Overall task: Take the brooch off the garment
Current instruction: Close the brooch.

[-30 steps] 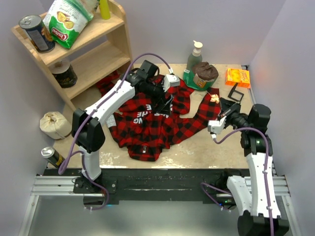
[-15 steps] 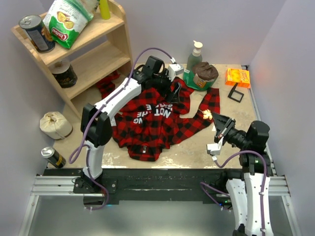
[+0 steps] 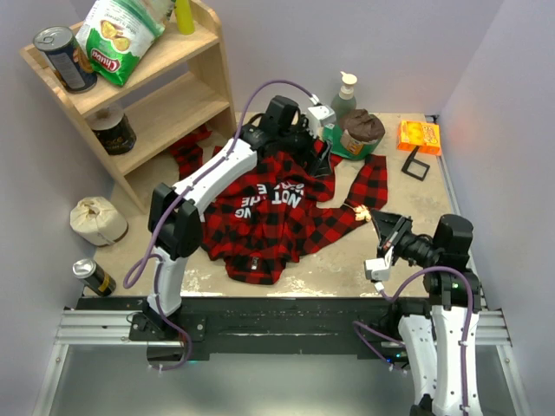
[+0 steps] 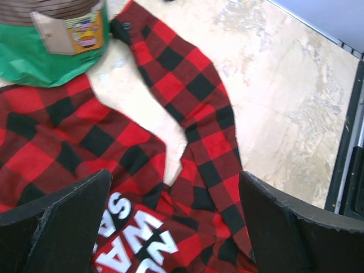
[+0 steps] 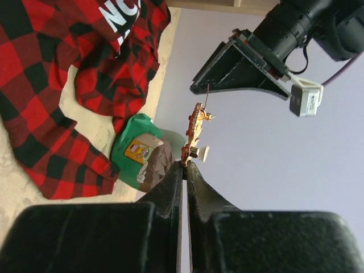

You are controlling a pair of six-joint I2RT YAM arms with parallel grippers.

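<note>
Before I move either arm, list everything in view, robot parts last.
shirt: one, red-black plaid, mid-table
brooch: one, gold-tan, in right tool
tub: one, green, beyond the shirt
pump bottle: one, pale, behind tub
packet: one, orange, far right corner
frame: one, black, by packet
shelf: one, wooden, far left
chip bag: one, green, top shelf
tin: one, dark, top shelf
cropped item: one, yellow, top shelf
jar: one, dark, lower shelf
bundle: one, beige, left of table
drink can: one, black-yellow, near left
left tool: one, black, open over shirt
right tool: one, black, shut on brooch
</note>
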